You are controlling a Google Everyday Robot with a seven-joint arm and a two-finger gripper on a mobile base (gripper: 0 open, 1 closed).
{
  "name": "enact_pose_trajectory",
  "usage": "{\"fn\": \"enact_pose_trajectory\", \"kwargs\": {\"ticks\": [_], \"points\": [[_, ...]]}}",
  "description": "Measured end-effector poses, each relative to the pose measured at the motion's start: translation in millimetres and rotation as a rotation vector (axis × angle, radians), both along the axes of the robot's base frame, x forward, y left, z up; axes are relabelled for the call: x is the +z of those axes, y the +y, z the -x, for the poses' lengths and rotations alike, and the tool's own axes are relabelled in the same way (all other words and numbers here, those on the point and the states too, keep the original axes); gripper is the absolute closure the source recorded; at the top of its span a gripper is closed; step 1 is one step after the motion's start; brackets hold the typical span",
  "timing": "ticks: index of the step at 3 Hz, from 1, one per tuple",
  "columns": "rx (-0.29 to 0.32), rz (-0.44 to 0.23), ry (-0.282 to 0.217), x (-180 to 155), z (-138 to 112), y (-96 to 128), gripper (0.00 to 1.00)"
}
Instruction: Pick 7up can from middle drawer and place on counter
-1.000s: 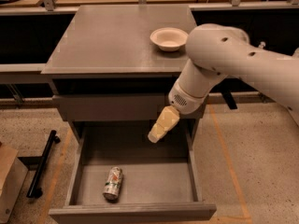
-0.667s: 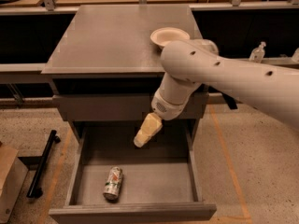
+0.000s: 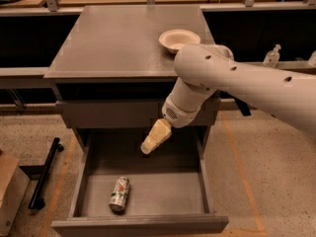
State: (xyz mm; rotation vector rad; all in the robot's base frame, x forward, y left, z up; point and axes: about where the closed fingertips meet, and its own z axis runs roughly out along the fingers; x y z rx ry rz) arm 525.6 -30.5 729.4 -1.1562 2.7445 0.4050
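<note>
7up can (image 3: 119, 194): in the camera view it is seen lying on its side on the flat bottom of the middle drawer (image 3: 138, 225), which is pulled open toward the near side. The can is located in the near-left part of the drawer, close to the front wall and apart from the left side wall. Its long axis is oriented roughly near to far, with the far end tipped slightly to the right.

The claw (image 3: 148, 147) is carried by the single arm, which enters from the right and bends down in front of the closed upper drawer front (image 3: 108, 115). The claw is held above the far middle of the open drawer and is pointed down and to the near-left. No object is seen in it; whether it is set wide or narrow cannot be told.

The can lies to the near-left of the claw and lower, well apart from it. It is judged that travel toward the near-left and a descent are required, with closure made across the can's short width.

The tabletop (image 3: 113, 43), where the can is to be set, carries a white bowl (image 3: 179, 39) at its right side.
</note>
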Motion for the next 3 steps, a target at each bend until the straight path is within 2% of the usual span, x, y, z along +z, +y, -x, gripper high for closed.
{"fn": "enact_pose_trajectory", "kwargs": {"ticks": [1, 2, 3], "points": [[-0.025, -0.071, 0.025, -20.4, -9.2, 14.0, 0.00], [-0.050, -0.104, 0.066, -53.9, -23.0, 30.6, 0.00], [-0.074, -0.101, 0.107, -89.8, -33.1, 47.1, 0.00]]}}
